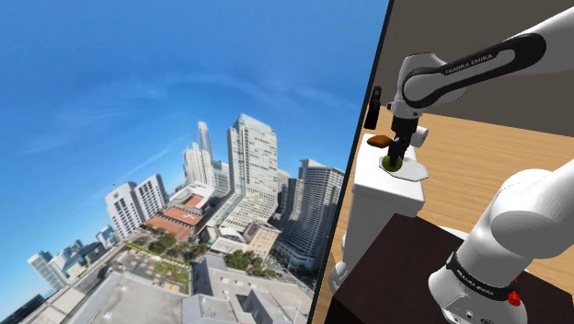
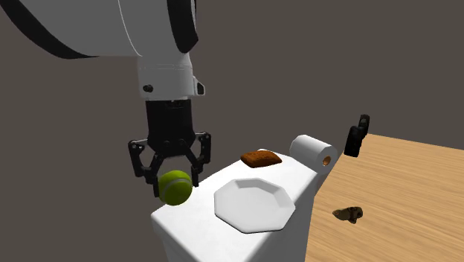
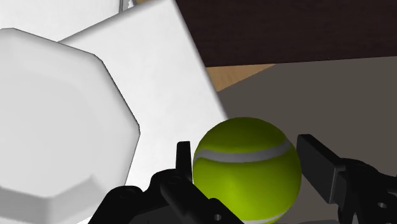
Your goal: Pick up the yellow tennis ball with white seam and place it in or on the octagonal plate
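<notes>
Between the fingers [image 3: 321, 168] sits the yellow-green tennis ball [image 2: 175, 187], its white seam showing. The two black tips are clenched on its sides, so I'd call it gripped (the wrist view shows one tip hard against it and the other at its very edge). It hangs just under the hand at the outer edge of the white counter [image 2: 195, 217]. It seems clear of the top, though I cannot tell whether it is over the surface or just off it. Just beside the fingers lies the white octagonal plate [image 2: 253, 202], bare and flat on the counter. Beyond the plate from the fingers are a brown slab [image 2: 260, 158] and a white roll [image 2: 312, 151], both well away from the ball.

My guess is that the pick-up is done and the carry is the step in hand. The next move, I'd think, is a short sideways travel until the fingers stand over the plate's middle, then a lowering and a release close to the dish. A ball dropped from height, or set near the raised rim, would likely roll off and over the counter's edge.
</notes>
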`<state>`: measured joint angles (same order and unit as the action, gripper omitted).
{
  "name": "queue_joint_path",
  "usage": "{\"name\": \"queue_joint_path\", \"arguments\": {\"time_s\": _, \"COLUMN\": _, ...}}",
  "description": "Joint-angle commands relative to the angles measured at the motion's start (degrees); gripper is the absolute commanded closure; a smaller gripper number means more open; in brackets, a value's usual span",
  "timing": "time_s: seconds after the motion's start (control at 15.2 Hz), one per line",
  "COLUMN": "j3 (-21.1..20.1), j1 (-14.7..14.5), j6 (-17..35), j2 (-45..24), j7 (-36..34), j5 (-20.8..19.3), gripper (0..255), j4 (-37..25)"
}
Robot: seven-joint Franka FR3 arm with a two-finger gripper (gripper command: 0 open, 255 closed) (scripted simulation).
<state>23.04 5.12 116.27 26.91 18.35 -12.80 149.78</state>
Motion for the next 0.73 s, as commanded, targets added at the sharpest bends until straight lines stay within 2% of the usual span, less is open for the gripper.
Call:
{"name": "queue_joint_path", "arguments": {"time_s": 0.0, "j3": 1.0, "j1": 0.5, "j6": -0.5, "j2": -0.8, "j7": 1.5, "j5": -0.3, "gripper": 255, "j4": -1.4}}
{"name": "queue_joint_path", "arguments": {"time_s": 0.33, "j3": 6.7, "j1": 2.0, "j6": 0.1, "j2": -7.2, "j7": 9.2, "j5": -0.8, "gripper": 255, "j4": -7.8}}
{"name": "queue_joint_path", "arguments": {"time_s": 0.66, "j3": 12.2, "j1": 2.9, "j6": 0.5, "j2": -15.1, "j7": 17.7, "j5": 1.3, "gripper": 255, "j4": -15.6}}
